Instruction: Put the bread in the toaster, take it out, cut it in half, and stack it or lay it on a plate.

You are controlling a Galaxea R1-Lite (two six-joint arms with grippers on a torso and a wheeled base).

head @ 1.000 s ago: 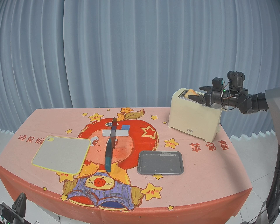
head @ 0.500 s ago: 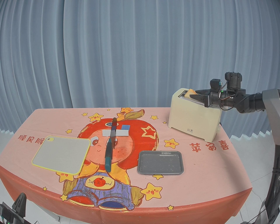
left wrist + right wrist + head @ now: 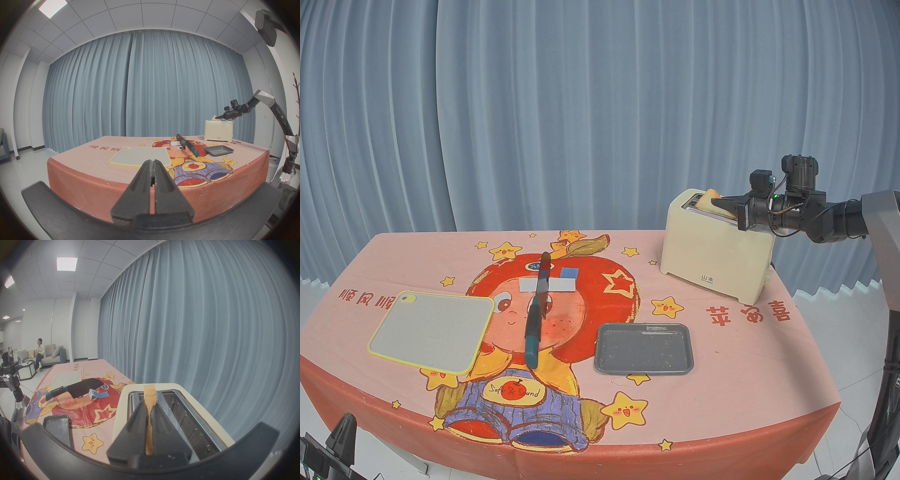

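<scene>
One toaster (image 3: pixel 715 247) is standing at the tabletop's (image 3: pixel 737 375) far right corner. One bread slice (image 3: pixel 709 199) is rising from its top, with the right claw (image 3: pixel 720 205) clenching it and hiding its lower part. One knife (image 3: pixel 536 309) is lying mid-tabletop. One cutting board (image 3: pixel 432 331) is lying front-left and one empty grey tray (image 3: pixel 644 348) front-centre. The left claw (image 3: pixel 152 165) is hanging off the tabletop, clenched and empty.
</scene>
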